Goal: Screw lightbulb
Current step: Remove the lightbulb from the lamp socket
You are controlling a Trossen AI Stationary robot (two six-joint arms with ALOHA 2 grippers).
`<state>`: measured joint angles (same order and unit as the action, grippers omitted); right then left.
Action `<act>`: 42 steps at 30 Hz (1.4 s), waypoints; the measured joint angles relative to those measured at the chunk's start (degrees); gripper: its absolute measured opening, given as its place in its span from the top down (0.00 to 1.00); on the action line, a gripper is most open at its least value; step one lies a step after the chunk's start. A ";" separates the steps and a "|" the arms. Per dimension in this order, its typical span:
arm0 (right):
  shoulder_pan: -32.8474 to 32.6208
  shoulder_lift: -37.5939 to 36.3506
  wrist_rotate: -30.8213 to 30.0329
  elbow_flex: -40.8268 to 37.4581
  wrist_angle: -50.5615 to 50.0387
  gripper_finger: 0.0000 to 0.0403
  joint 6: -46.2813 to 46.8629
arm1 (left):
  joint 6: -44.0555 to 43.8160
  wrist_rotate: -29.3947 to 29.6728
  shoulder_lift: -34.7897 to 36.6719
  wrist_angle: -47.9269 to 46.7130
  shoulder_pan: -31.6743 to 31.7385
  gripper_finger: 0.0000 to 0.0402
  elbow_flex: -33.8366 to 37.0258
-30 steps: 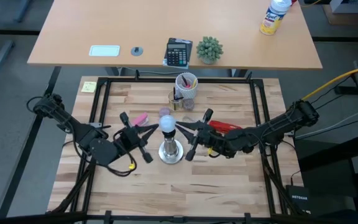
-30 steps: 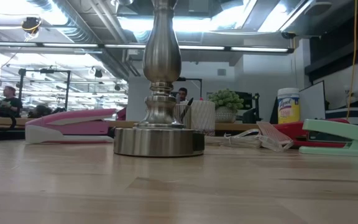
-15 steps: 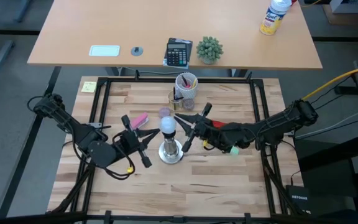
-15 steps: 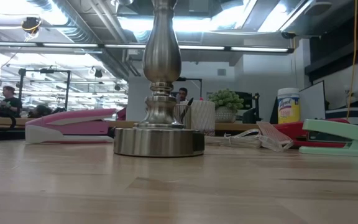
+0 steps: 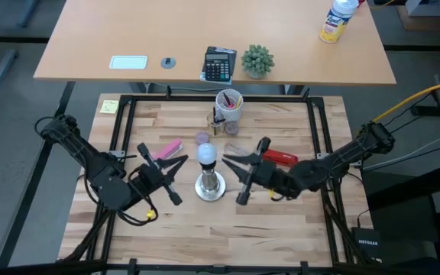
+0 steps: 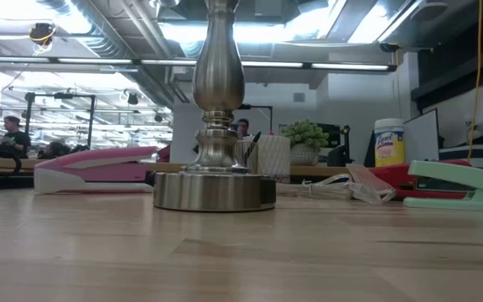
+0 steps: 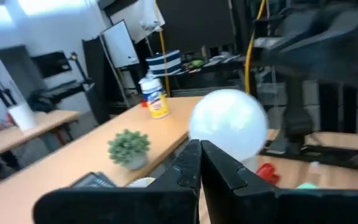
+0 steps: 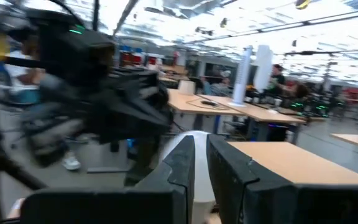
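Note:
The white lightbulb [image 5: 207, 153] stands upright with its base in the top of the silver socket stand [image 5: 210, 187], at the table's middle. My left gripper [image 5: 183, 160] is level to the bulb's left, shut, with its tips a little short of the bulb [image 7: 229, 121]. My right gripper [image 5: 226, 160] is level to the bulb's right, shut, with its tips close beside the bulb and a small gap showing. In the low view only the stand's round base [image 6: 215, 191] and neck show. The bulb and both grippers are above that picture.
A pink stapler [image 5: 171, 147] and a small purple cap [image 5: 202, 137] lie behind the left gripper. A red stapler [image 5: 281, 156] lies under the right arm, and a green stapler [image 6: 468, 184] near it. A pen cup [image 5: 229, 103] stands at the far middle.
My right gripper swung toward the table's far edge beside the bulb. It then drew back toward the near right, away from the bulb, still shut. The bulb and the stand have not moved.

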<state>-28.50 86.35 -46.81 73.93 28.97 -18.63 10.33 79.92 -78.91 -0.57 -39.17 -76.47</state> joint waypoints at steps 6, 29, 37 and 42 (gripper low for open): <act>-0.75 0.74 4.20 0.02 -0.37 0.88 3.17 | 1.11 0.19 0.02 -0.47 3.42 1.00 0.00; 4.31 3.23 0.44 0.04 -0.68 0.88 4.48 | -11.06 -10.60 0.04 -6.53 3.31 1.00 0.00; 5.03 3.23 0.29 0.04 -0.62 0.88 4.74 | -12.07 -13.76 0.04 -6.57 3.11 1.00 0.00; 4.74 3.23 0.34 0.04 -0.52 0.88 4.79 | -11.48 -12.97 0.04 -5.44 2.29 1.00 0.00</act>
<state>-23.76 89.58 -46.47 73.97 28.45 -13.84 -1.15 66.94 -78.87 -6.01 -36.88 -76.47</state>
